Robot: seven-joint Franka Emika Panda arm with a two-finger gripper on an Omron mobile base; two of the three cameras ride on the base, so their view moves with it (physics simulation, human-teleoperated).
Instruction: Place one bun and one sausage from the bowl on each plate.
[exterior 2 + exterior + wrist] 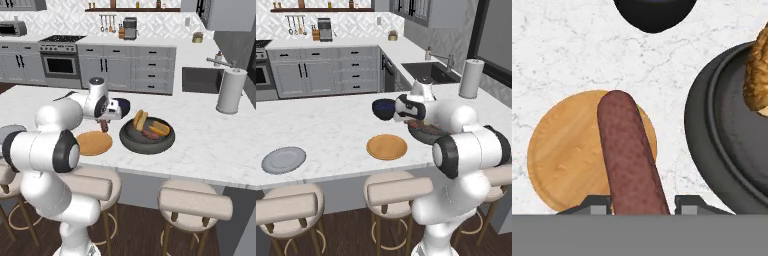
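My gripper (642,202) is shut on a reddish-brown sausage (628,155), which hangs above the counter between the orange-tan plate (562,160) and the dark bowl (712,130). From the right base view the sausage (104,126) dangles under the hand, just past the far edge of the orange plate (93,143). In the bowl (131,141) lie golden buns (140,120) and another sausage (150,135). The bowl (426,134) is partly hidden by my arm. The light grey plate (283,159) sits bare at the counter's left end, and the orange plate (386,147) is bare too.
A glossy navy bowl (383,108) stands just behind the hand. A paper towel roll (231,91) stands at the far right beside the sink (200,80). Stools (388,192) line the counter's near edge. Bare marble lies between the two plates.
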